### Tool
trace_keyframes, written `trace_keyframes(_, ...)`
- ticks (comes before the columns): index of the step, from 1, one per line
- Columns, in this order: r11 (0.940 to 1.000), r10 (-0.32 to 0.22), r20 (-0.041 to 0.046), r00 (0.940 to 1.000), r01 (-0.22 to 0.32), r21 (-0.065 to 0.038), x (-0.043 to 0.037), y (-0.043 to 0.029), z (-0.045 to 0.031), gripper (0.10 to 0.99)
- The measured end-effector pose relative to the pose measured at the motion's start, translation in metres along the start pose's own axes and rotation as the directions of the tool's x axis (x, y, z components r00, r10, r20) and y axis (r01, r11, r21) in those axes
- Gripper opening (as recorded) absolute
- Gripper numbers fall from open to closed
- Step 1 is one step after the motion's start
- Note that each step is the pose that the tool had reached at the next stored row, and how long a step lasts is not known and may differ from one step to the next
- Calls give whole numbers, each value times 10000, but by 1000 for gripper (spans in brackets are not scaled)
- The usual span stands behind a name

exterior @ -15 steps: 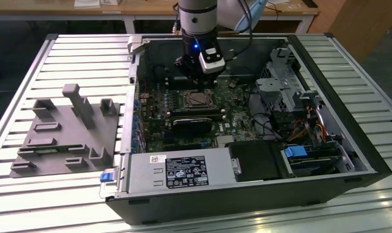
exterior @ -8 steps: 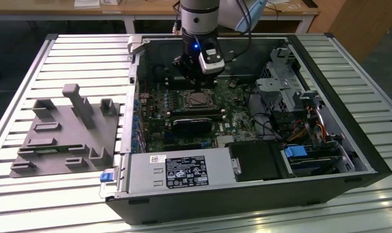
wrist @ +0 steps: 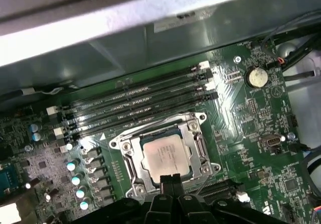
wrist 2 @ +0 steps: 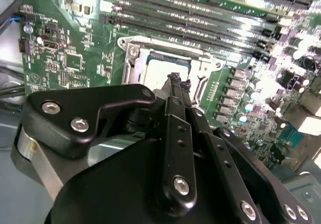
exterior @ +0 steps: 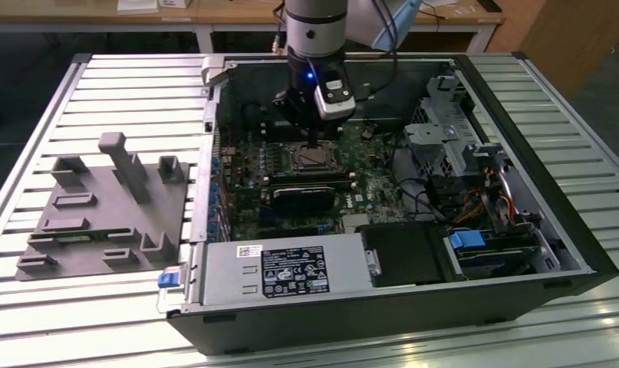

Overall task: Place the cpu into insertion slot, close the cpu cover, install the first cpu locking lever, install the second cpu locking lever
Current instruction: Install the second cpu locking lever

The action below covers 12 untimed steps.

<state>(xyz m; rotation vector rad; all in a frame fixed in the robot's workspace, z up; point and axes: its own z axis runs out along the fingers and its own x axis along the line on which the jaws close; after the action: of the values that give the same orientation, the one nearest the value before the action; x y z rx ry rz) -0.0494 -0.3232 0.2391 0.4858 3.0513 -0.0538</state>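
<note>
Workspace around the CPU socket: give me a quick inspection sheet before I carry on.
Surface: ribbed metal table carrying an open computer case.
Job's things: cpu lies flat in the insertion slot; cpu cover is down around the chip, framing it.
Clutter: grey fixture block on the table at the exterior view's left.
Pincer: pincer sits at the socket's edge, fingers together, holding nothing visible.
Cables: bundled wires beside the drive cage, away from the socket.
Surroundings: memory slots beside the socket; wooden benches behind the table.
</note>
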Motion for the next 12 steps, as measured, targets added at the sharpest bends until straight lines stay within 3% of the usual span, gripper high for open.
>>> trace_keyframes(12,10000,0,0,10000,0,-1,-67,-207,10,102)
